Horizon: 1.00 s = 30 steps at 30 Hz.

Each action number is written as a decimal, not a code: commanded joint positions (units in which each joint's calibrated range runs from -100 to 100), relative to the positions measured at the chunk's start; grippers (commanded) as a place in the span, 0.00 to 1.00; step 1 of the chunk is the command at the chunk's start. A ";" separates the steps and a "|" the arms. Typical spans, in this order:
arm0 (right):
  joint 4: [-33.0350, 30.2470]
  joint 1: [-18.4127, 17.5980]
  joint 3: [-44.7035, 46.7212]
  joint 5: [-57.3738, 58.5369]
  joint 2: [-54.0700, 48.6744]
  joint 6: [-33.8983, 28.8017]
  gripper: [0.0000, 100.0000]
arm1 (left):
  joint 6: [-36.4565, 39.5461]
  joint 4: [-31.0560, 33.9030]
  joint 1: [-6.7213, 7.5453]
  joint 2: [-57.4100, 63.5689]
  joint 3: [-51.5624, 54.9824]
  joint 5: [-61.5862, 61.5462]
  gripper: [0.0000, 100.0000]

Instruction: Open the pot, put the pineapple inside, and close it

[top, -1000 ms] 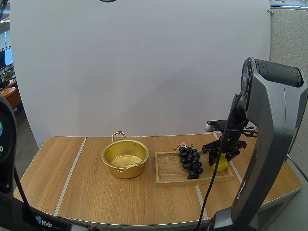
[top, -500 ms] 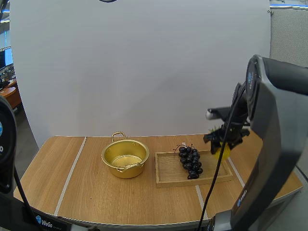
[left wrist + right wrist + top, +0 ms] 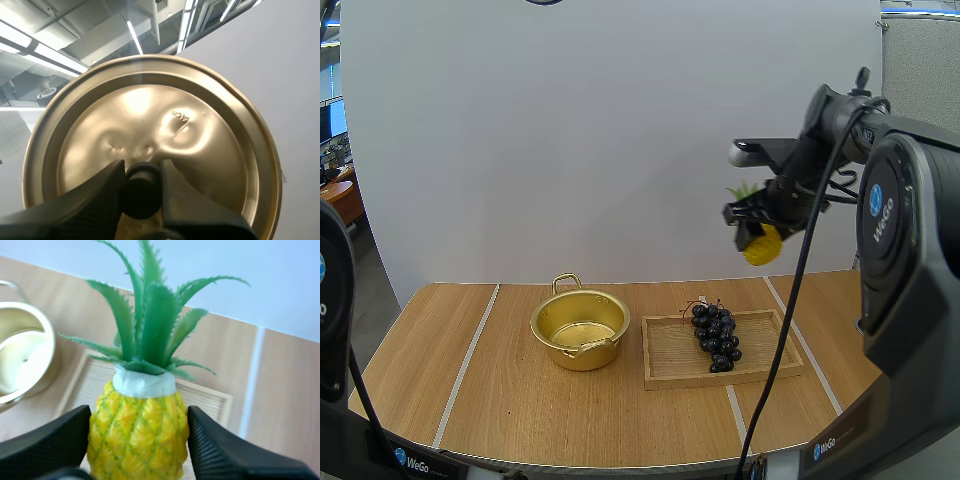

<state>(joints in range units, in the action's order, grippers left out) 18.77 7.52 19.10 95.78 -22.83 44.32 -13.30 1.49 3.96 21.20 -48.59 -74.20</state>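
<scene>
My right gripper (image 3: 756, 226) hangs high above the right end of the wooden tray (image 3: 672, 360), shut on a small yellow pineapple (image 3: 762, 244) with green leaves. In the right wrist view the fingers (image 3: 55, 440) pinch the pineapple (image 3: 138, 432) at both sides over the tray (image 3: 210, 402). The open gold pot (image 3: 580, 328) stands at the table's middle, left of the tray, and its rim (image 3: 30, 385) shows beside the tray. My left gripper (image 3: 142, 190) is shut on the black knob (image 3: 142, 192) of the gold lid (image 3: 200, 145), held up in the air.
A bunch of dark grapes (image 3: 716, 335) lies on the tray's middle. The wooden table (image 3: 520, 400) has pale stripes at left and right. My right arm's large grey body (image 3: 910, 300) stands at the table's right front.
My right gripper has risen from the tray with the pineapple in it, from tray level to well above the table. Pot, tray and grapes have not moved.
</scene>
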 commanded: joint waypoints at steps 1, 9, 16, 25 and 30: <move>0.97 -3.14 -0.83 0.98 -0.85 -1.30 0.00 | 0.29 0.58 0.06 0.49 -0.39 2.20 0.00; -1.18 -11.87 -0.83 -4.57 -0.26 -5.56 0.00 | 0.29 0.58 0.06 0.49 -0.39 2.20 0.00; -2.97 -17.99 -0.83 -8.66 4.58 -8.11 0.00 | 0.29 0.58 0.06 0.49 -0.39 2.20 0.00; -5.01 -24.65 -3.25 -12.19 11.94 -11.46 0.00 | 0.29 0.58 0.06 0.49 -0.39 2.20 0.00; -5.01 -26.46 -5.71 -13.30 15.54 -11.91 0.00 | 0.29 0.58 0.06 0.49 -0.39 2.20 0.00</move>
<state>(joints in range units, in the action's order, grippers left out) 14.27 -17.37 16.08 84.34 -9.91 33.20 -13.30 1.49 3.96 21.20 -48.59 -74.20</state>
